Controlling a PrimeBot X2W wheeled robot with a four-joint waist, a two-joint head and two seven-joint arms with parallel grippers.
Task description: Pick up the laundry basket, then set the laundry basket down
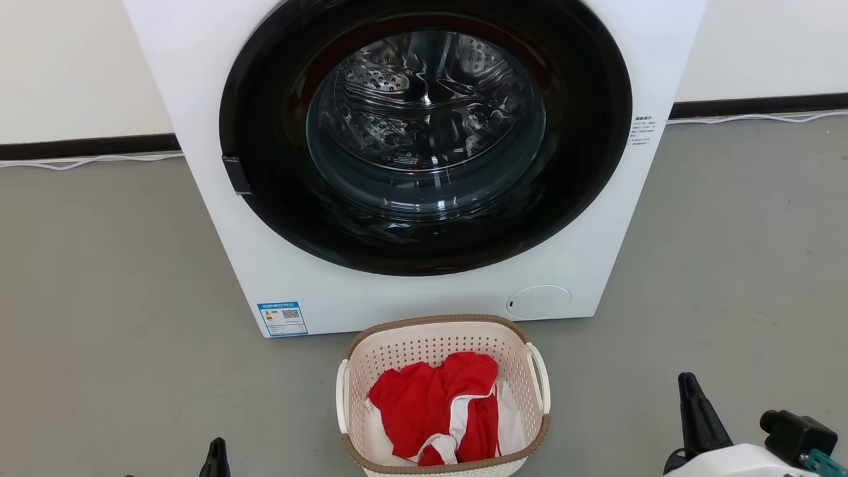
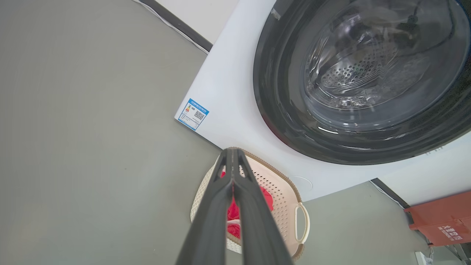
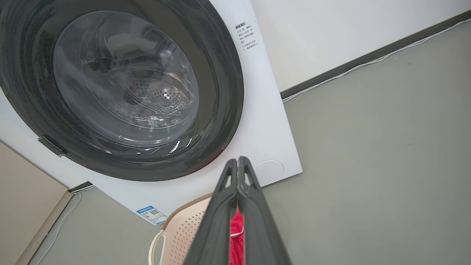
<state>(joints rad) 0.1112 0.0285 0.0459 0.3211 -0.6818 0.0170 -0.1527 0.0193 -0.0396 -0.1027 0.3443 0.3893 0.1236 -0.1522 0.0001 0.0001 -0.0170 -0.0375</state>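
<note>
Lengthwise, the laundry basket (image 1: 430, 344) runs along the front of the washing machine (image 1: 192, 99).

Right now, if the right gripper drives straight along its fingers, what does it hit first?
Probably the washing machine: the right gripper, shut, points at its lower white front, near the round cover. The laundry basket seems to lie below that line, though depth is hard to judge.

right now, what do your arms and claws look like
The left claw and the right claw each have two long dark grey fingers, broad at the base and tapering to a slim point, with narrow cut-outs near the tip. Behind the right claw is a smooth white forearm shell, with a black block and a small teal part beside it.
</note>
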